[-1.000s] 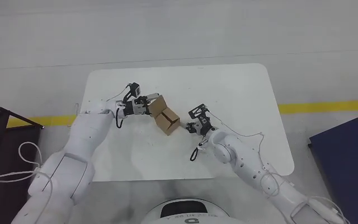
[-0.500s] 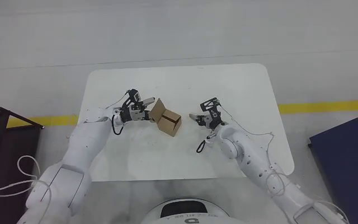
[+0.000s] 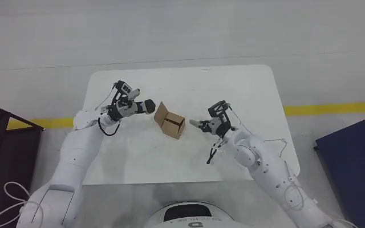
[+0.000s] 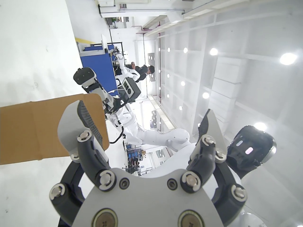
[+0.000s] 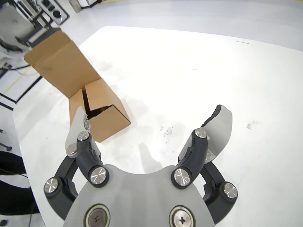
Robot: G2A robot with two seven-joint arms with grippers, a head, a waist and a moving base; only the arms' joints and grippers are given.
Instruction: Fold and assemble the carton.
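Carton: Your brown carton [image 3: 174, 126] sits on the white surface [image 3: 245, 91], roughly mid-surface and slightly toward the left arm's side, between the two hands.
Left hand: Your left hand [image 3: 150, 106] hangs just beside the carton's raised lid flap [image 3: 161, 110], on the flap's outer side. It is spread wide and holds nothing.
Contact: In the left wrist view one of the fingers [image 4: 79, 116] overlaps the flap's rounded corner. You cannot tell from that view whether pad and cardboard touch.
Right hand: Your right hand [image 3: 197, 123] is near the carton's opposite side, apart from it with bare surface between. Its jaws are spread and it is empty.
Facing: The carton stands on its base with the mouth upward. The lid flap rises from the edge nearest the left hand and leans outward toward that hand, away from the right one.
Long axis: From the top, body and flap together run on a diagonal. The flap end is farther from the robot and toward the left arm; the body end is nearer the robot and toward the right arm.
Right wrist view: Here you get the mouth, with inner flaps [image 5: 99, 94] folded in and a dark gap between them, plus the lid flap's inner face.
Left wrist view: Here you get the flap's outer face up close, with a fold line across it.
Top view: Here you get both hands at once, one on each side of the carton.
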